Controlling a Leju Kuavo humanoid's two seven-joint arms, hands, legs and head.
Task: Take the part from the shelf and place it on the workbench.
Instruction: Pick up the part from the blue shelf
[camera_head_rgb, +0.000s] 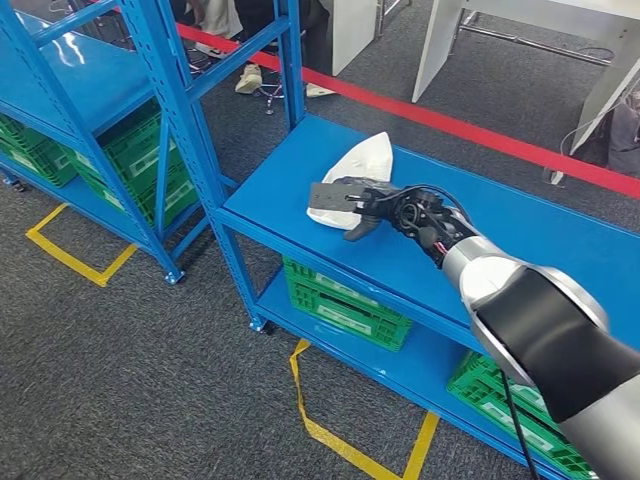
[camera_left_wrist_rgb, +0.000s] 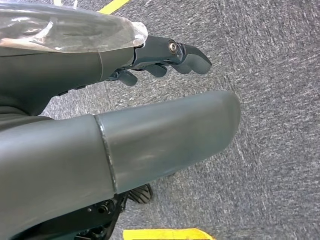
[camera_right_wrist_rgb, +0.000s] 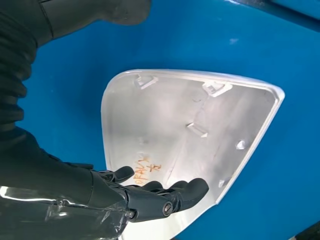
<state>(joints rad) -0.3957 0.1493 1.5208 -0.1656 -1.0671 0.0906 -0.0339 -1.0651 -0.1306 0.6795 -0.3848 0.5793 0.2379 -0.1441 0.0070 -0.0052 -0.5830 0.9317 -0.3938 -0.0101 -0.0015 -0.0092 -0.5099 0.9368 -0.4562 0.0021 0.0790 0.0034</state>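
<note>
So the white part (camera_head_rgb: 364, 166) is lying hollow side up on the blue shelf (camera_head_rgb: 521, 225), around 12 o'clock from the robot. The right hand (camera_head_rgb: 361, 205) sits over its near edge, fingers (camera_right_wrist_rgb: 177, 192) stretched across the rim, thumb clear, not gripping. The left hand (camera_left_wrist_rgb: 166, 55) hangs over the carpet holding nothing.

Bare blue shelf top (camera_head_rgb: 528, 230) around the white part (camera_head_rgb: 362, 165), blue upright post (camera_head_rgb: 290, 60) just behind-left.

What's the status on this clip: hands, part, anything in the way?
Right hand reaching over the white part, fingers at its edge, grip not confirmed. Left hand hanging over carpet, holding nothing. Part lying hollow side up on blue shelf. Nothing blocking.
</note>
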